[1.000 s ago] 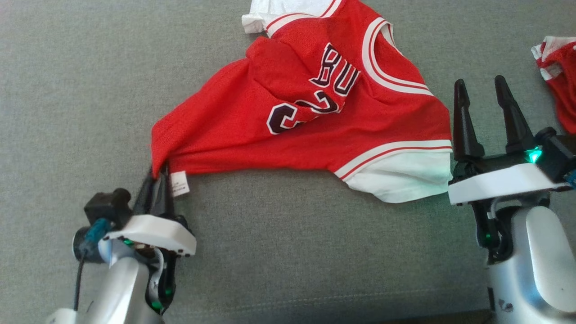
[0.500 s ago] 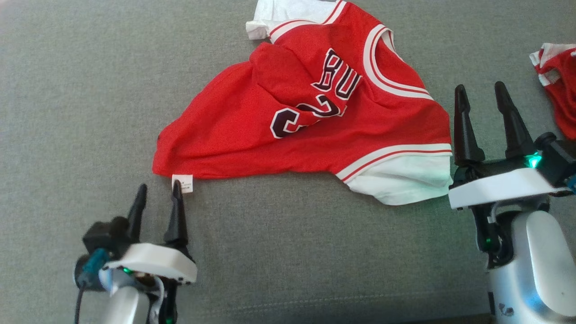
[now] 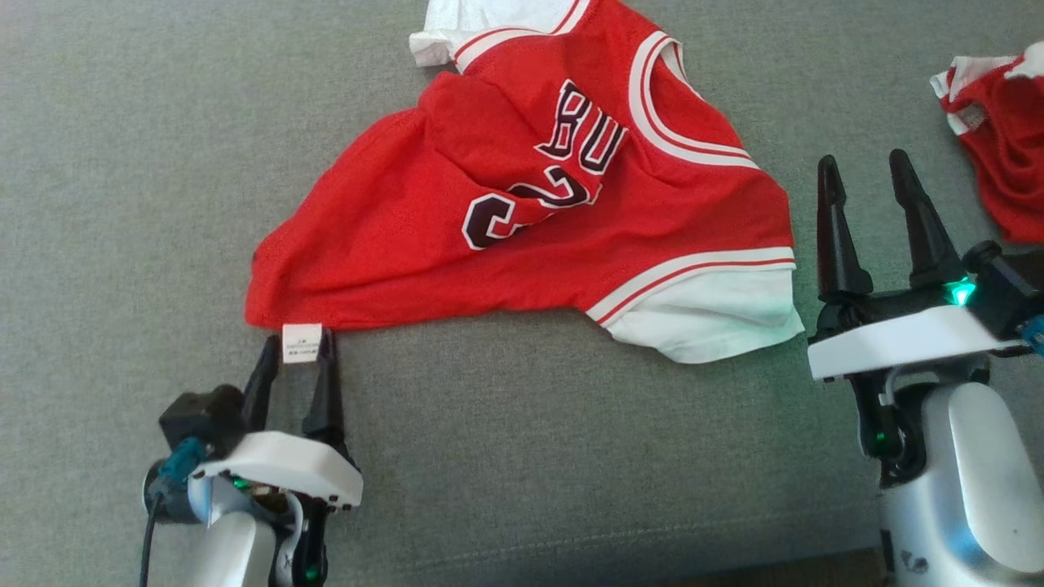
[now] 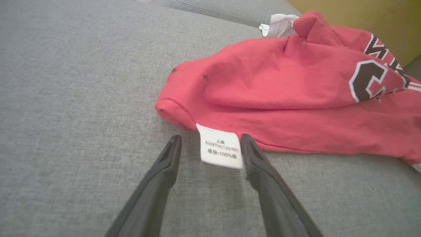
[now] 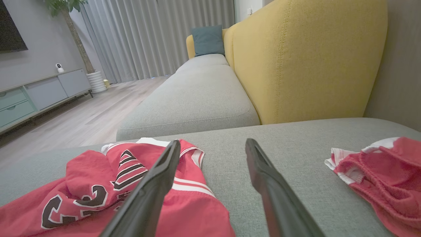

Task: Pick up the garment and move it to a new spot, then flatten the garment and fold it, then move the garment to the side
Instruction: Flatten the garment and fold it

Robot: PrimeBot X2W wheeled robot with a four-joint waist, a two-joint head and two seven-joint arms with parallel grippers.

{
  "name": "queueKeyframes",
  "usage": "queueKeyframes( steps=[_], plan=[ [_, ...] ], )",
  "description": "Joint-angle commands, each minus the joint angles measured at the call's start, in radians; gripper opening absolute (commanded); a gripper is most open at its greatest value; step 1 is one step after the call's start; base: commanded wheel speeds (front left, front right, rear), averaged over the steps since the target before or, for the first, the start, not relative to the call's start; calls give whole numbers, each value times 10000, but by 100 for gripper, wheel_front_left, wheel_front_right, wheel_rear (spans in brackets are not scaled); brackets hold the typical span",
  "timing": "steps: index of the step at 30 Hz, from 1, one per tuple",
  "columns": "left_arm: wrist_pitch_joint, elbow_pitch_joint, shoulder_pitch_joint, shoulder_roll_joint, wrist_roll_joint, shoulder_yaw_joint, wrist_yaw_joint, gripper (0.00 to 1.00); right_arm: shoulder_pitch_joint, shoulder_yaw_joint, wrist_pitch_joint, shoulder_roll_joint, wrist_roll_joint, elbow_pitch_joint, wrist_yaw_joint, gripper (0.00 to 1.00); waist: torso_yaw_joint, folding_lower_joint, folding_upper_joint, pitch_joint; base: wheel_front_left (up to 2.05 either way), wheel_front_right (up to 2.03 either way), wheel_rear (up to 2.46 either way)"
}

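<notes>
Lying beyond left end effector (image 3: 298, 342): garment (image 3: 408, 244) (crumpled)

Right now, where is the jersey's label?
Head view, lower left: the label sticks out from the jersey's near corner on the sofa, between the fingers of the open left tool.

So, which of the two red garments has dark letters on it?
The spread jersey in the middle; the small crumpled garment at the right edge shows none.
</notes>
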Motion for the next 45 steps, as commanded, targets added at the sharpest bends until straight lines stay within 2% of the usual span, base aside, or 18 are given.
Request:
queueKeyframes(
  steps=[1,3,4,17,22,23,24,26,27,36,45],
  plan=[
    [-21,-249,-302,76,-67,316,10,54,-38,160,-111,8,66,-312,-9,100,-38,0,0,27,0,0,0],
    [-28,-280,-327,90,-73,288,-9,23,-39,148,-130,8,72,-304,-9,100,-55,0,0,42,0,0,0],
    [-28,-307,-332,95,-70,269,-11,0,-42,145,-140,8,74,-295,-9,100,-59,0,0,48,0,0,0],
    [-52,-1484,-17,120,60,-143,-80,0,-89,88,-243,9,116,-206,-9,100,97,0,0,83,0,0,0],
    [54,-1849,130,160,192,-222,123,0,-109,133,-264,9,146,-143,-9,100,121,0,0,57,0,0,0],
    [73,-1889,141,177,231,-209,197,13,-117,150,-265,9,154,-130,-9,100,113,0,0,54,0,0,0],
    [94,-1926,157,183,250,-177,281,47,-126,164,-269,9,160,-118,-9,100,102,0,0,54,0,0,0],
    [136,-1996,185,212,279,-124,414,94,-135,183,-281,9,168,-103,-9,100,80,0,0,61,0,0,0],
    [134,-2040,193,233,305,-92,480,100,-137,188,-287,9,169,-100,-9,100,67,0,0,69,0,0,0],
    [419,-1933,81,346,439,45,953,100,-176,177,-341,9,194,-36,-9,100,-40,0,0,206,0,0,0],
    [333,-1351,-233,355,382,62,996,100,-244,179,-414,9,225,84,-9,100,-91,0,0,222,0,0,0]
  ],
)
